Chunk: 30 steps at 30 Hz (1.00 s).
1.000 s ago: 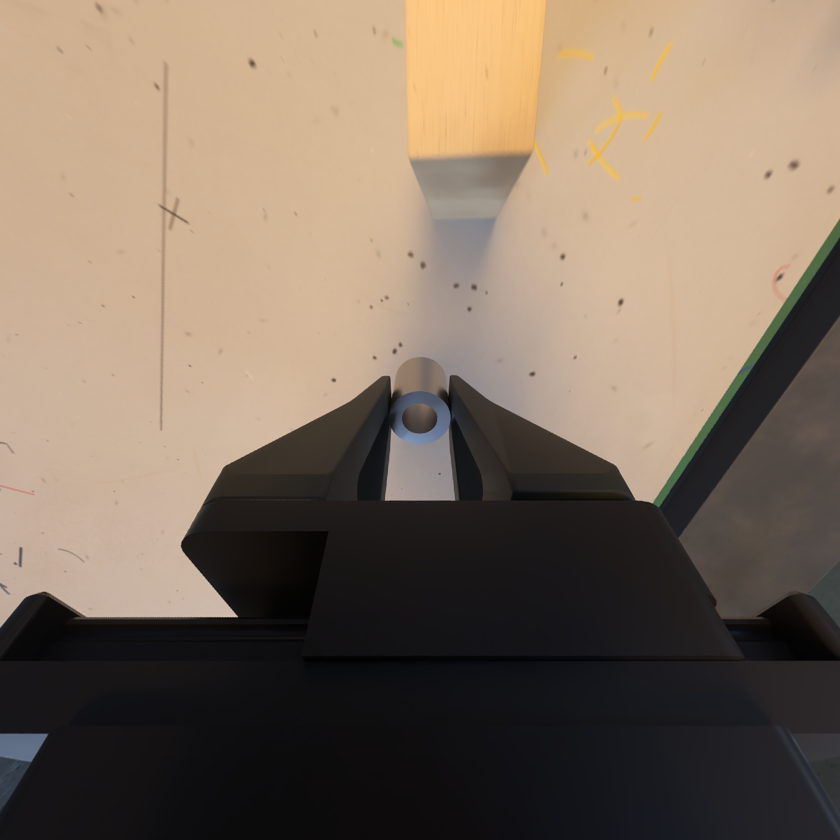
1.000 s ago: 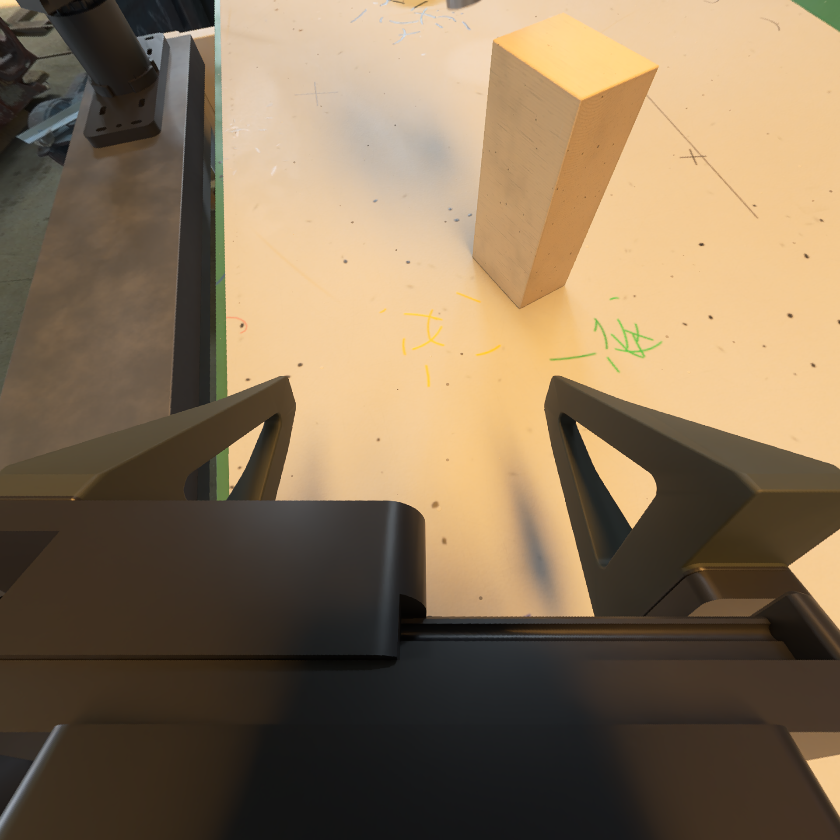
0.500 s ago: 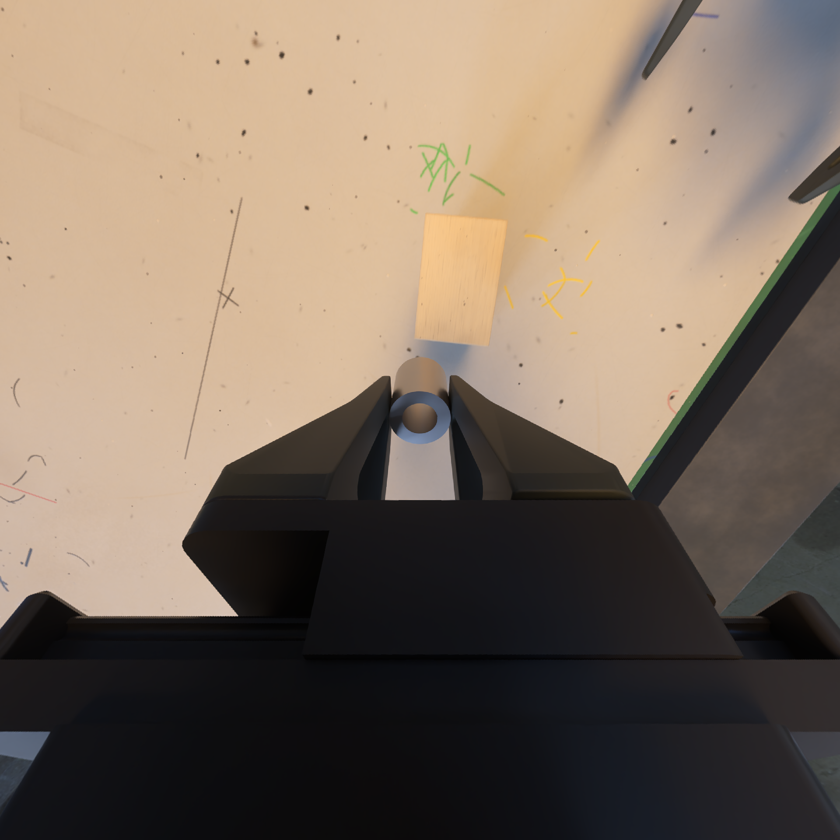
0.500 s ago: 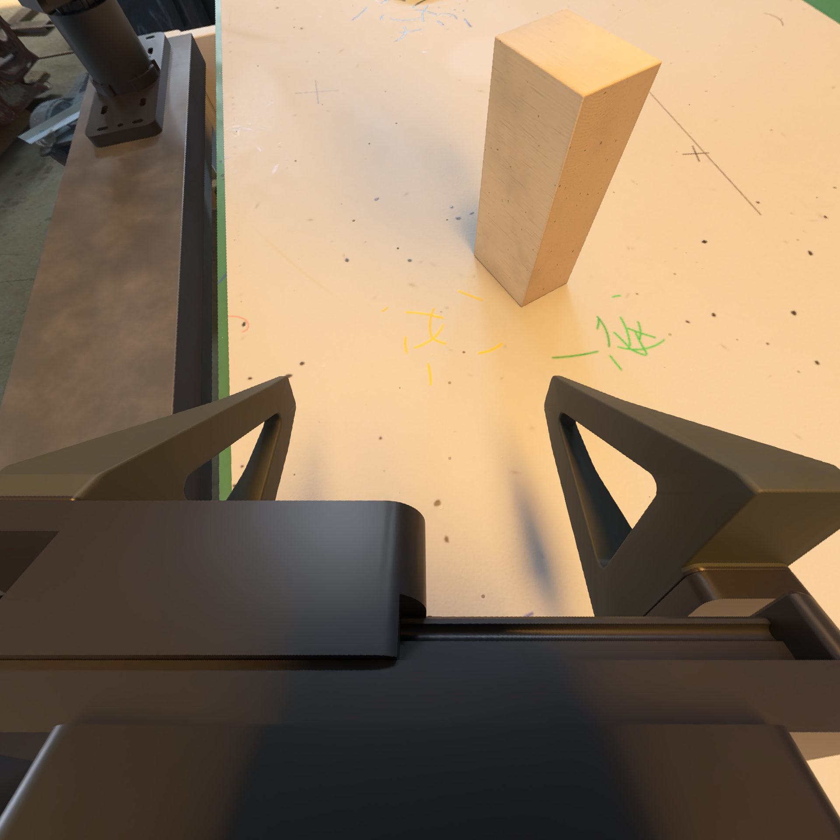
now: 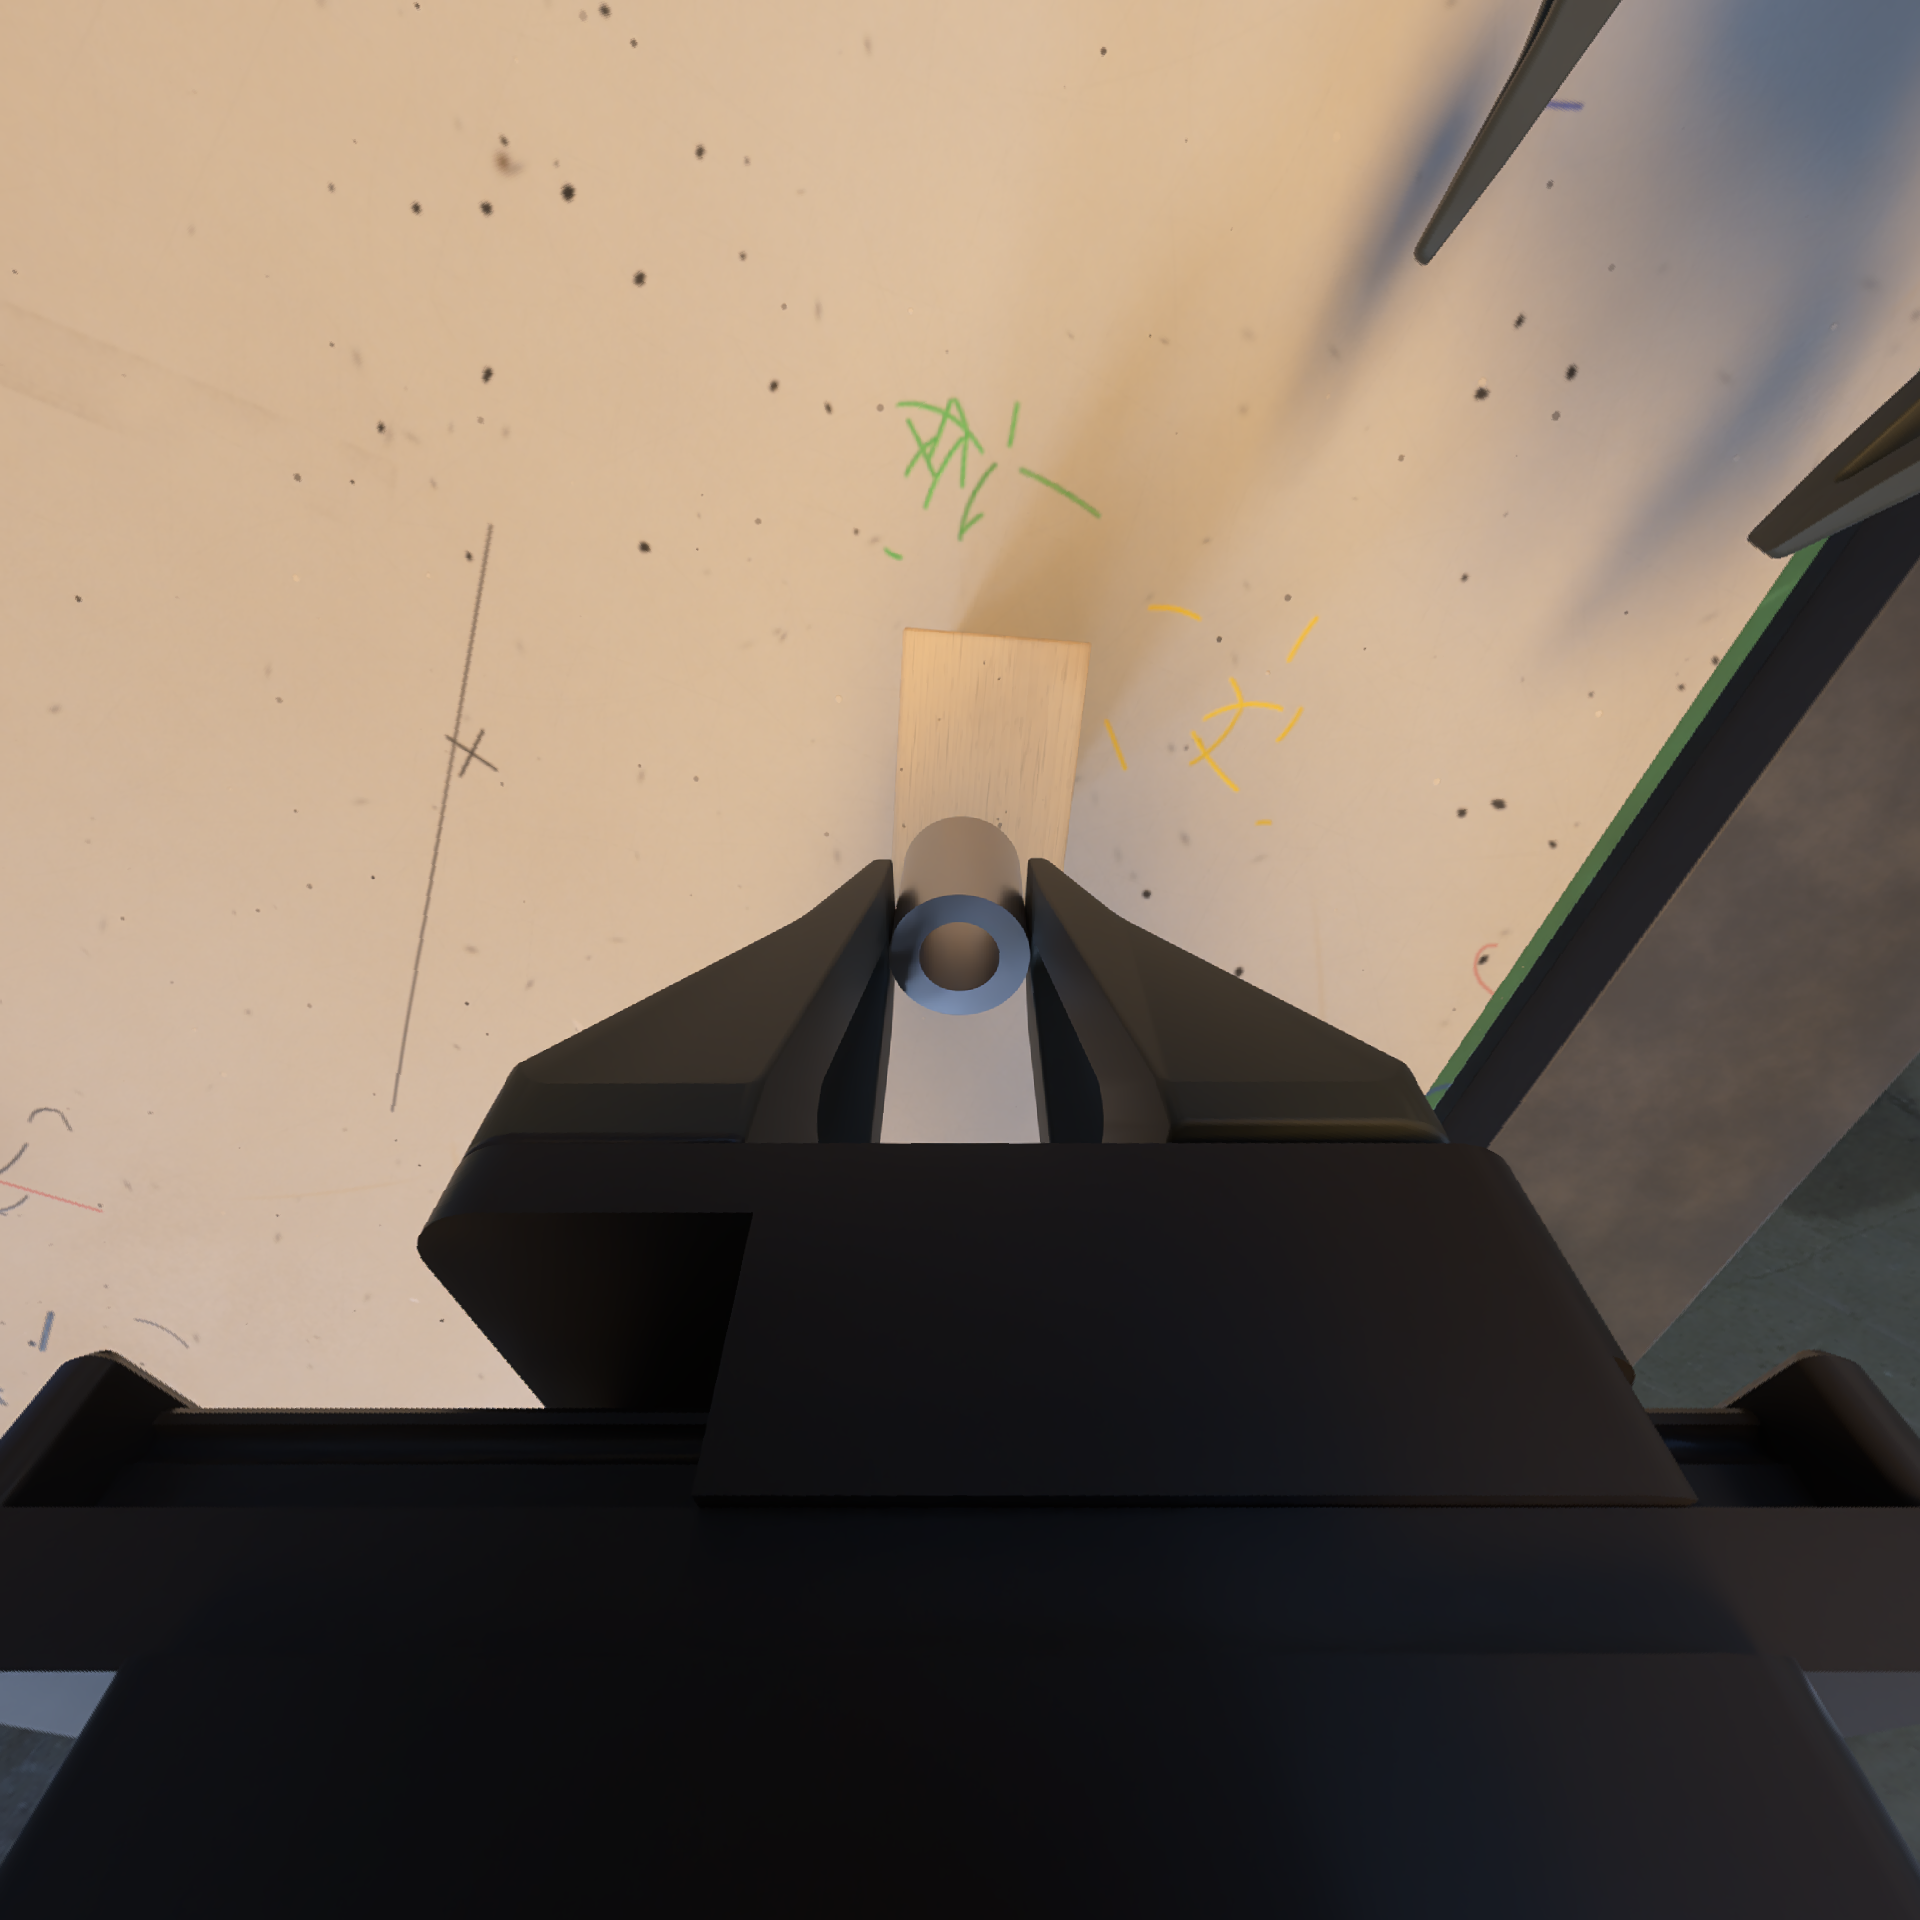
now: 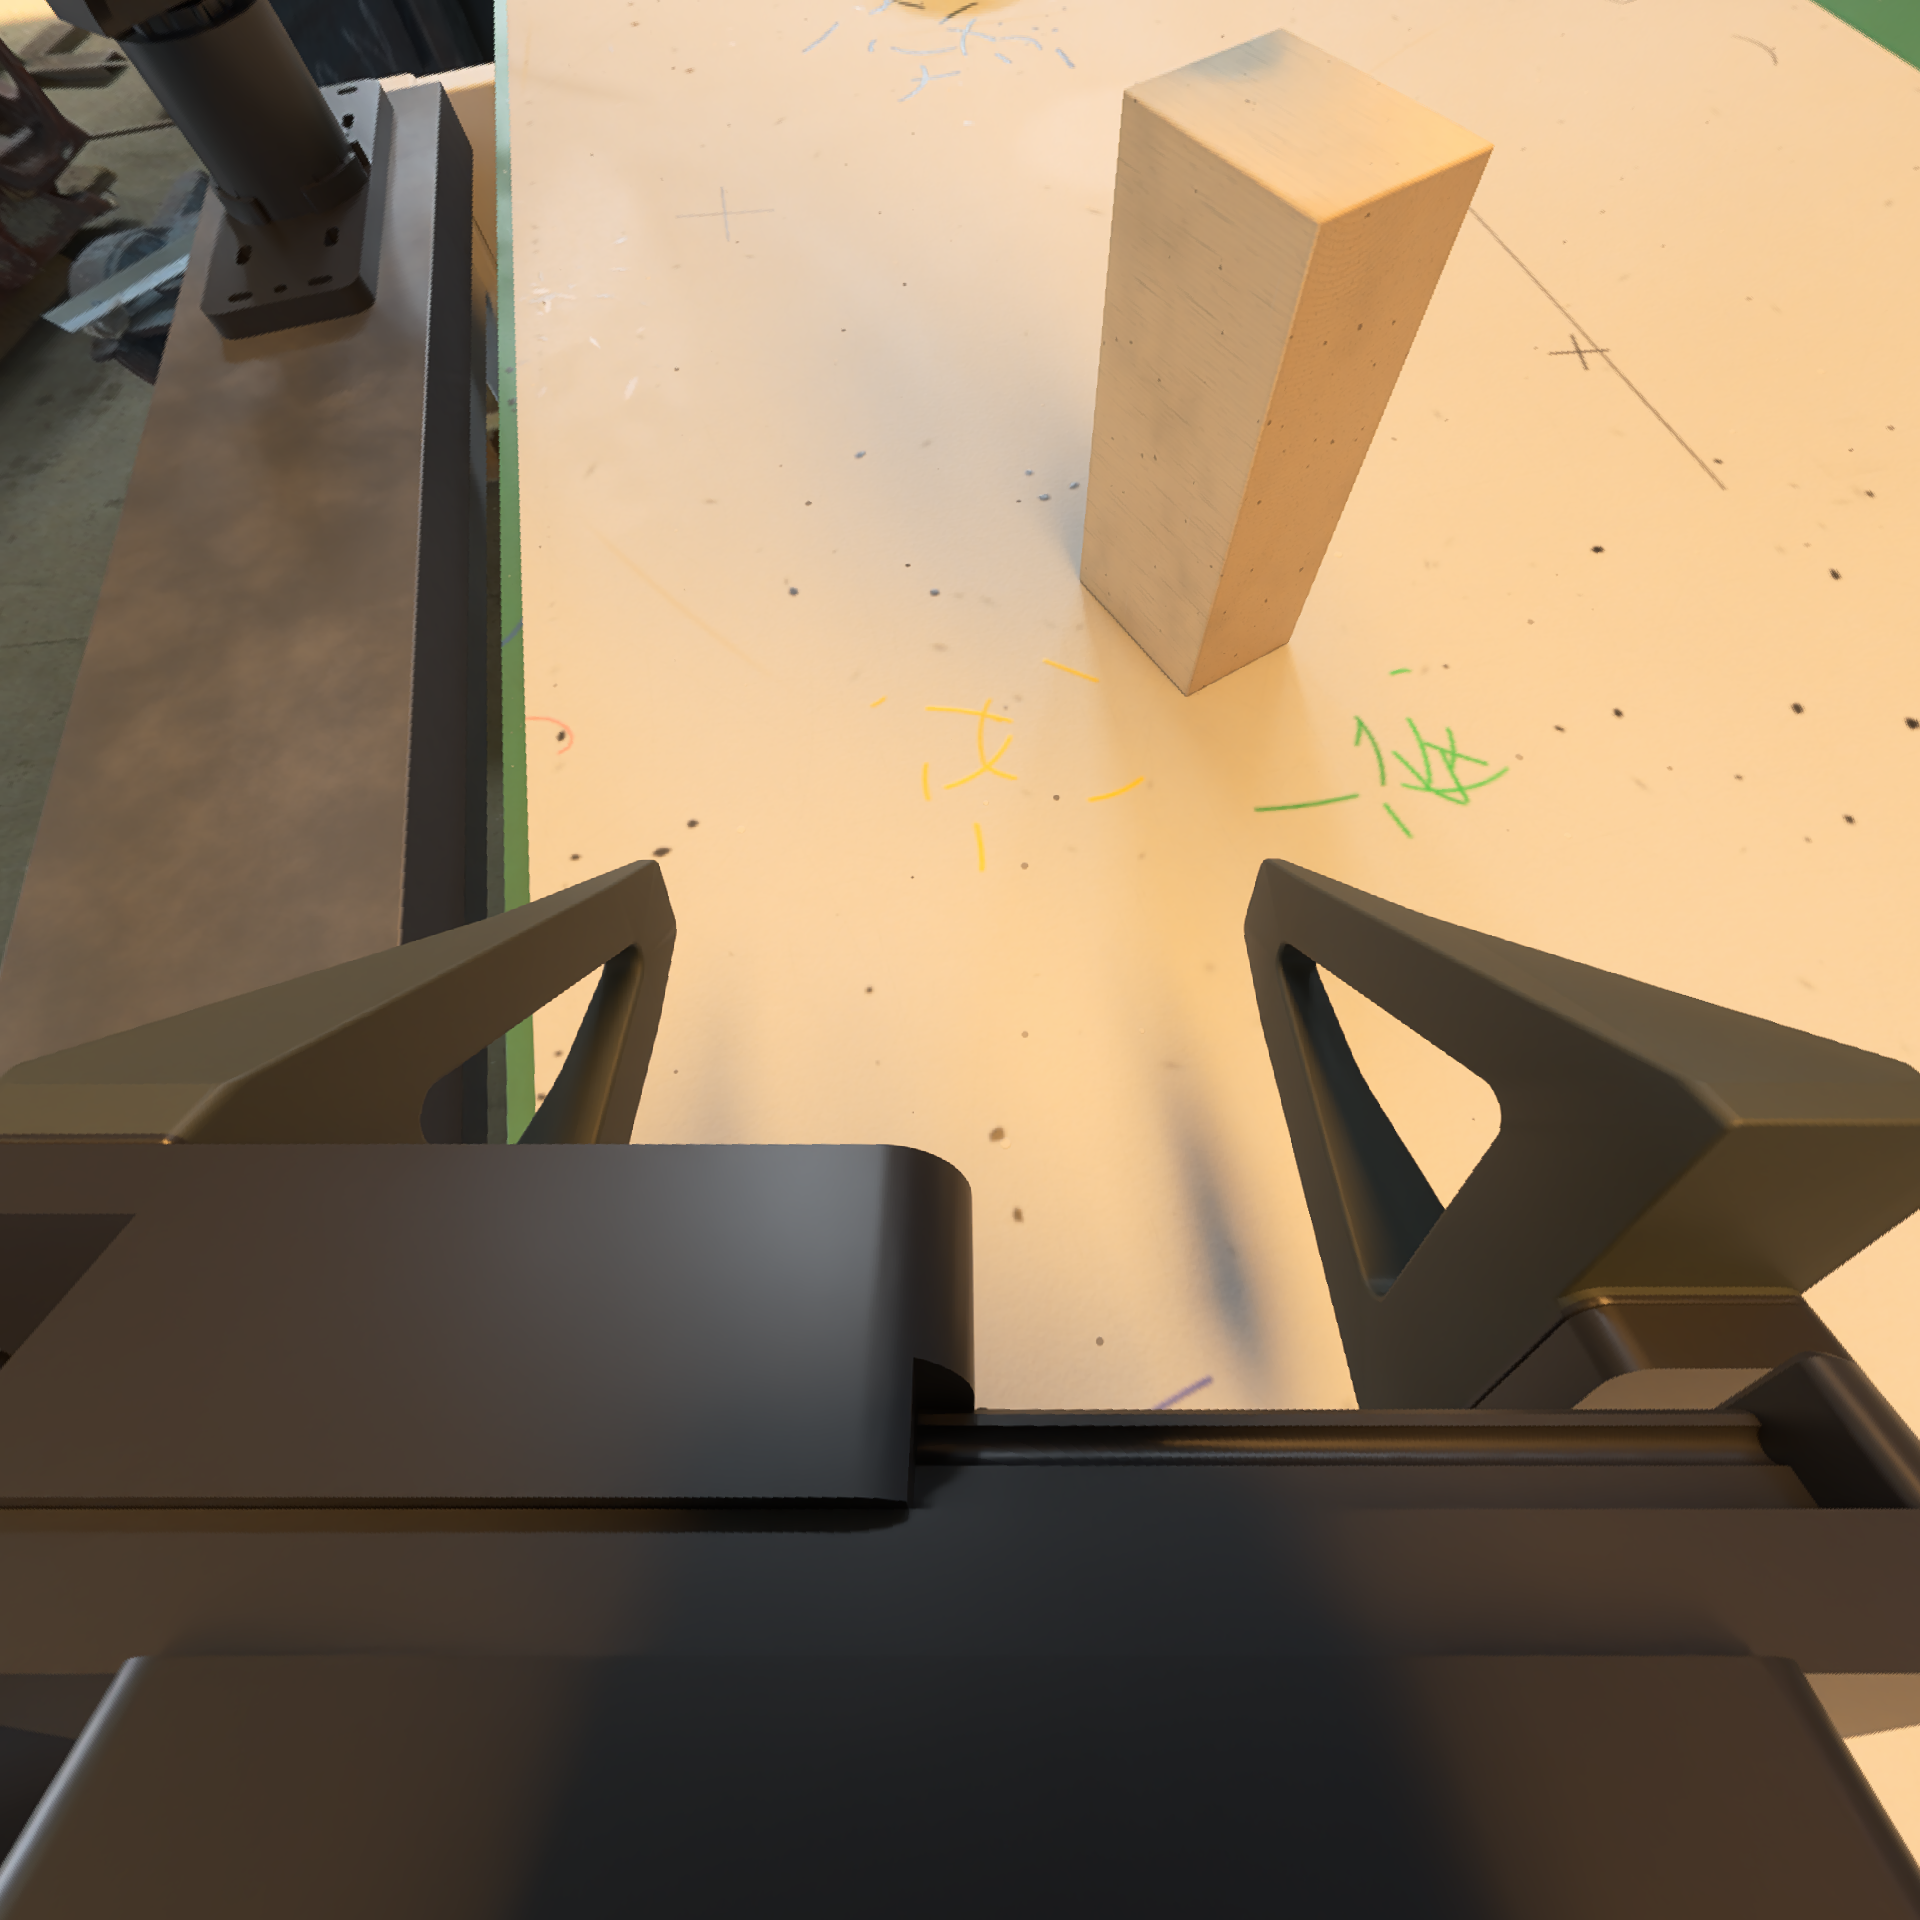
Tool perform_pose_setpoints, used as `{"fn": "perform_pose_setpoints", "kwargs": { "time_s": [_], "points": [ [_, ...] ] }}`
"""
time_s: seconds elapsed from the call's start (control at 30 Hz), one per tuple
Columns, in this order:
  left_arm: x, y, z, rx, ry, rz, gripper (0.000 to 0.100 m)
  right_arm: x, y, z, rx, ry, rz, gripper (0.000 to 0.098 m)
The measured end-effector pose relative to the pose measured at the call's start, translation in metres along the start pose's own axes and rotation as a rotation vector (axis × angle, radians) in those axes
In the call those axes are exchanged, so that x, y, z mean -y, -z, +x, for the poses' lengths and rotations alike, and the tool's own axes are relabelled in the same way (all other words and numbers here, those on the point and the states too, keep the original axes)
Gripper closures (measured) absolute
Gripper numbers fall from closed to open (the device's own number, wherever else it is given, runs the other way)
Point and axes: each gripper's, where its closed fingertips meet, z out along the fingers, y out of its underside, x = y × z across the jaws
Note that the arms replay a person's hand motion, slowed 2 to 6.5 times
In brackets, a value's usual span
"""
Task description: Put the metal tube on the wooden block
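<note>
My left gripper (image 5: pixel 960 914) is shut on the grey metal tube (image 5: pixel 960 935), which points straight down; I look along its bore. It hangs high above the table, over the near edge of the wooden block's top (image 5: pixel 987 727). In the right wrist view the block (image 6: pixel 1247 395) stands upright, tall and pale, on the beige table. My right gripper (image 6: pixel 956 914) is open and empty, low over the table, well short of the block. The tube does not show in the right wrist view.
The beige table (image 5: pixel 520 520) carries green (image 5: pixel 966 468) and yellow (image 5: pixel 1236 717) scribbles beside the block. Its green-trimmed edge (image 5: pixel 1621 831) runs at the right. The right gripper's fingers (image 5: pixel 1496 135) show at top right. An arm base (image 6: pixel 281 208) sits on a brown side shelf.
My left gripper rose with the tube and moved forward, so the block's top shrank and slid under the tube's tip. A shadow now falls on the block. The right gripper stayed almost still.
</note>
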Motion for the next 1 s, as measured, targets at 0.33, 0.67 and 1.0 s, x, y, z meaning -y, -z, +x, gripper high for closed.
{"fn": "perform_pose_setpoints", "kwargs": {
  "time_s": [0.33, 0.67, 1.0],
  "points": [
    [0.003, -0.013, 0.005, -0.025, -0.007, -0.038, 0.079, 0.0, 0.002, 0.001, 0.0, -0.002, 0.006, 0.0039],
    [0.005, -0.021, 0.005, -0.041, -0.016, -0.065, 0.079, 0.001, 0.003, 0.001, 0.001, -0.001, 0.01, 0.0039],
    [0.003, -0.027, 0.005, -0.047, -0.026, -0.096, 0.079, 0.002, 0.004, 0.001, 0.001, -0.001, 0.013, 0.0039]
  ]
}}
